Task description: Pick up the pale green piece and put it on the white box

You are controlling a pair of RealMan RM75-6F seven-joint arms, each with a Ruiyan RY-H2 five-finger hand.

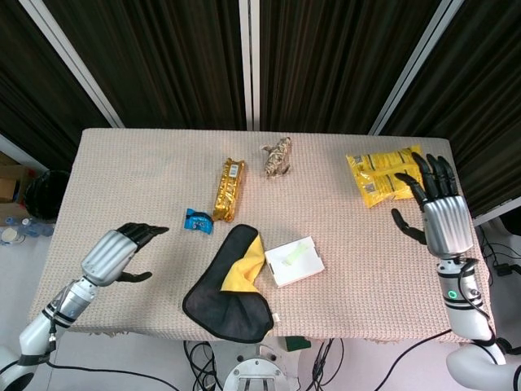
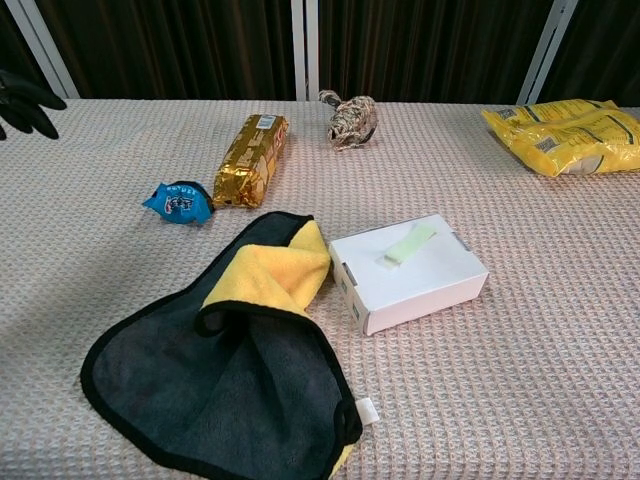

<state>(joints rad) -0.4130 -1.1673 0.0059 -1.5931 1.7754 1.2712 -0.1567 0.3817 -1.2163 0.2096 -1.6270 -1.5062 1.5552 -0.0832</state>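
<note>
Pale green piece (image 2: 409, 244) lies flat on the white box (image 2: 415, 281) — beside the black-and-yellow cloth (image 2: 230, 365). Left hand (image 1: 118, 251) and right hand (image 1: 440, 213) — fingers spread, holding nothing, well apart from the box.

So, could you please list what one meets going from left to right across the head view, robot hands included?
Left robot hand → blue snack packet → gold packet → brown bundle → white box with the pale green piece on it → yellow bags → right robot hand.

pale green piece (image 1: 294, 255) on white box (image 1: 295, 261), both hands empty
</note>
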